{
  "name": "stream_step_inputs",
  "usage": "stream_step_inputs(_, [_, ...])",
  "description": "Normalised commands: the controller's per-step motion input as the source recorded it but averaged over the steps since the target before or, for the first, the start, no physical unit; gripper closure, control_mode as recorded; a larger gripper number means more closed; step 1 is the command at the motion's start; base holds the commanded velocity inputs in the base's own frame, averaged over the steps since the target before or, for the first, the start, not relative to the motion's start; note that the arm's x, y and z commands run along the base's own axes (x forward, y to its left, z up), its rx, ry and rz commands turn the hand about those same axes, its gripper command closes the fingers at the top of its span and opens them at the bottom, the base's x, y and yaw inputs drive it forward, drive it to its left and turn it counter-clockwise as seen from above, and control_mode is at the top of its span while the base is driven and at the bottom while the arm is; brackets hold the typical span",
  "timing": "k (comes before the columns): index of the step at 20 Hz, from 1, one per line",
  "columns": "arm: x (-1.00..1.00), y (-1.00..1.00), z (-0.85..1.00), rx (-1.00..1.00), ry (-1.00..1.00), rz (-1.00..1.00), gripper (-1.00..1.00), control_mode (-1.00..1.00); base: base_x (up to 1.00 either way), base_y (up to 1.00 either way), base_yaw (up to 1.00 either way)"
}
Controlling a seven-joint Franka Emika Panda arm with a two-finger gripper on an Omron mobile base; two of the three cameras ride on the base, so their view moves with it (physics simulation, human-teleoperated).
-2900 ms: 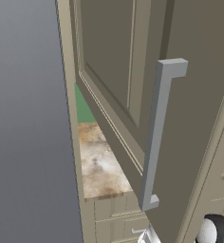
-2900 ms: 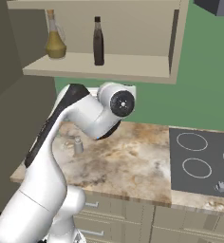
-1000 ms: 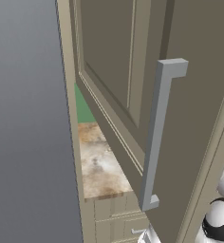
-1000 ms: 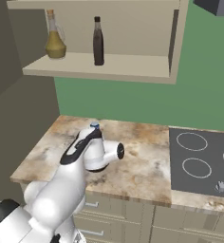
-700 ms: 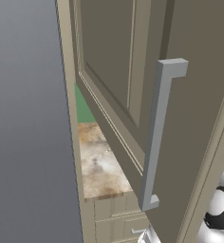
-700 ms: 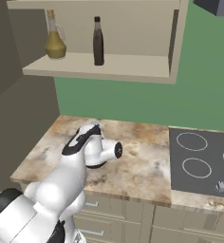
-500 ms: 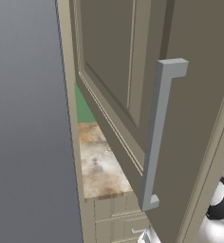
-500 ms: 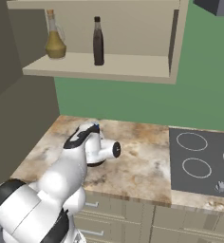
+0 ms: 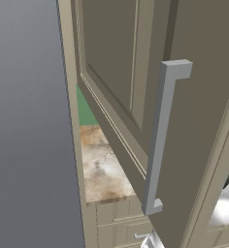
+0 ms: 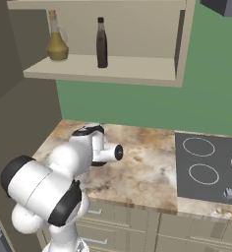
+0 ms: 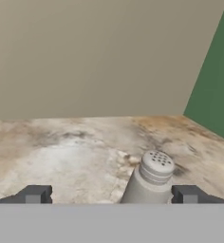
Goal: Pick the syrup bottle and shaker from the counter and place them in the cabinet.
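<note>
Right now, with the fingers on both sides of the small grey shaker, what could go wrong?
1. In the hand view the small grey shaker with a perforated cap stands nearer the right finger tip than the left one. On closing, that finger may touch first and tip it on the mottled beige stone counter.
2. The open gripper looks low on the shaker body, so the grip may be unsteady.
3. The taupe cabinet door with the long grey bar handle hangs open over the counter; the arm could strike it when lifting.
</note>
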Motion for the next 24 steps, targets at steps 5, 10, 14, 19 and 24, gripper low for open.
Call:
stream_step_inputs(5, [0.28,0.05,-0.21,0.00,0.05,0.00,-1.00,-1.00,0.00,0.00,0.00])
stream_step_inputs(10, [0.18,0.06,-0.22,0.01,0.06,0.00,-1.00,-1.00,0.00,0.00,0.00])
stream_step_inputs(14, [0.01,0.01,-0.01,0.03,0.01,0.00,-1.00,-1.00,0.00,0.00,0.00])
stream_step_inputs(19, [0.09,0.00,-0.07,0.13,0.10,0.00,-1.00,-1.00,0.00,0.00,0.00])
stream_step_inputs(24, [0.04,0.01,-0.02,0.11,0.04,0.00,-1.00,-1.00,0.00,0.00,0.00])
